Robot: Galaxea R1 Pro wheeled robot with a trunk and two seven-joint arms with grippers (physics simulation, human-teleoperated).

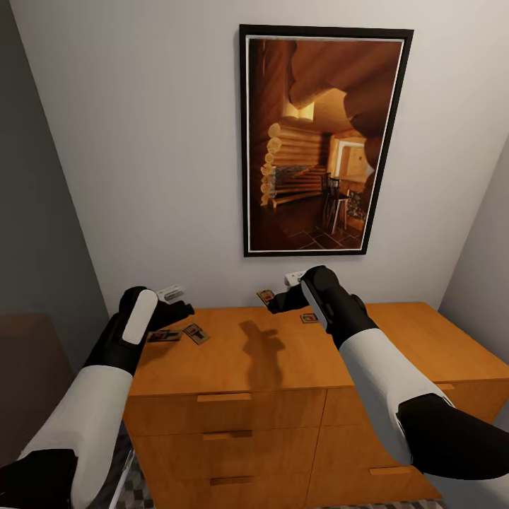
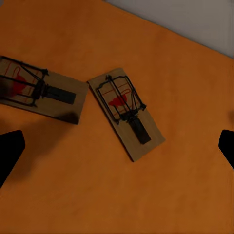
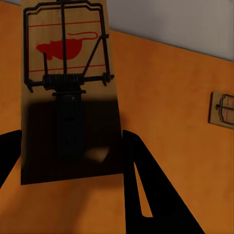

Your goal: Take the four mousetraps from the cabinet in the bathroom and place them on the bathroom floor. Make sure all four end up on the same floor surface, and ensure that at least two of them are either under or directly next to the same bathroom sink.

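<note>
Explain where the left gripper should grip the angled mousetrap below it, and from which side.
Grip the angled mousetrap across its long wooden edges, descending from above with the left gripper turned to match its diagonal. It lies flat on the cabinet, wire spring uppermost, so only the side edges offer clean purchase.

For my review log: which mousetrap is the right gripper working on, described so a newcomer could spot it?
Start at the orange-brown cabinet under the framed picture. Along the top's back edge, by the wall, the right gripper reaches one mousetrap, its fingers on either side of the board. Unlike the two side-by-side traps near the left gripper, this one sits alone at mid-width, lifted clear of the top.
</note>
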